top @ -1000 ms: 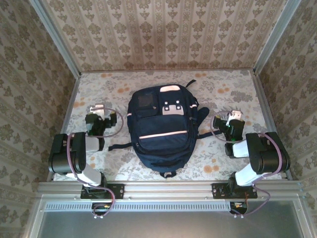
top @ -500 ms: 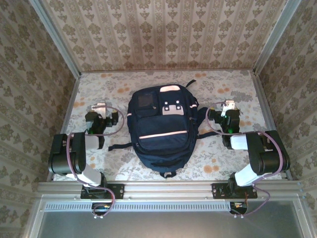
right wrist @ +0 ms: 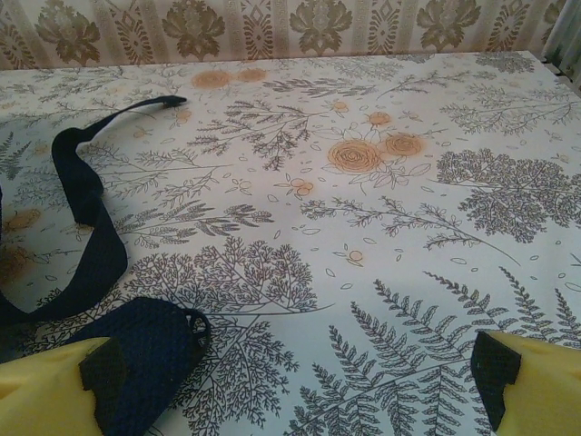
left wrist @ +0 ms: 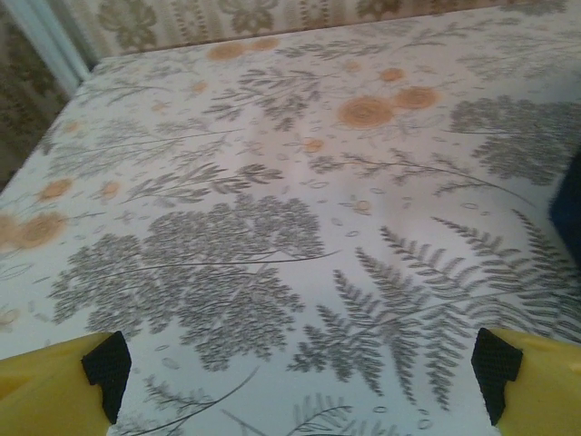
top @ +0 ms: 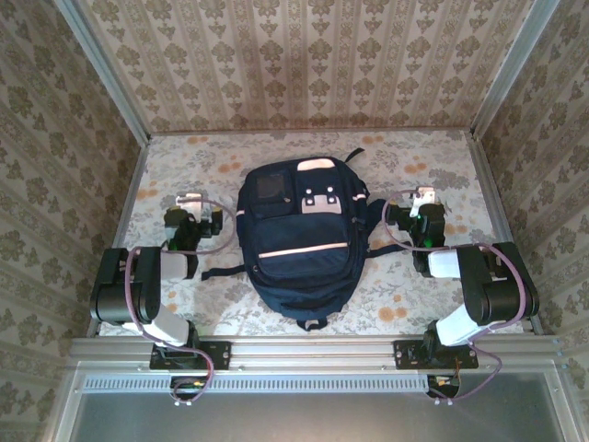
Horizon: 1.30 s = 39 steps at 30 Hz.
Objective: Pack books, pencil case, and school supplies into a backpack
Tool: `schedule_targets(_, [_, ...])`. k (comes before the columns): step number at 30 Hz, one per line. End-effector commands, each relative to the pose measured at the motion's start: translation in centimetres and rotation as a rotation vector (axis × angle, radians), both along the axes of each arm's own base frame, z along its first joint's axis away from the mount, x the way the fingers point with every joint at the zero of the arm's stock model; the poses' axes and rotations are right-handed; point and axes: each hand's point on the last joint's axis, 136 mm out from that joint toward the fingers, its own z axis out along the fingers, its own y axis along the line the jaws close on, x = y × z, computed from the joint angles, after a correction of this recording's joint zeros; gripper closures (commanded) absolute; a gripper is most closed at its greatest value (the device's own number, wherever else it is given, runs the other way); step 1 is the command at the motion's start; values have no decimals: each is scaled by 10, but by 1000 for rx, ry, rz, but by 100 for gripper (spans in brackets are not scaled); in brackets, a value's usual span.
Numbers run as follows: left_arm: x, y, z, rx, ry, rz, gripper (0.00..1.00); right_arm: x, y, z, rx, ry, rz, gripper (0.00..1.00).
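Left claw [top: 190,199] wide open and empty, right claw [top: 424,194] likewise, both arms folded low, reaching forward

**Backpack Cropped at the Wrist Views' Edges**

In the left wrist view the backpack [left wrist: 571,211] is only a dark sliver cut by the right edge. In the right wrist view its strap [right wrist: 98,234] runs off the left edge. The strap's padded end [right wrist: 154,347] sits partly behind a finger [right wrist: 45,389] of the right claw [right wrist: 300,372].

Beige damask-patterned walls [top: 304,64] enclose three sides of a tabletop [top: 442,157] covered in grey fern and orange flower print, with aluminium posts [top: 101,74] at both far corners, under soft, even light.
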Motion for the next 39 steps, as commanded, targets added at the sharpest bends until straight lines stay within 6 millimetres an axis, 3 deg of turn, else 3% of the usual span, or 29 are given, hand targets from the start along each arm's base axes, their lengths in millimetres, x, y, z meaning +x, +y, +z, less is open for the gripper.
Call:
schedule_targets(1, [3,16,10,2,-35,96,0,0,1,5,-6,-11,15,0])
schedule_targets(39, [3,13,11,16,-41,90,0,1,1,5,-6,-11,15,1])
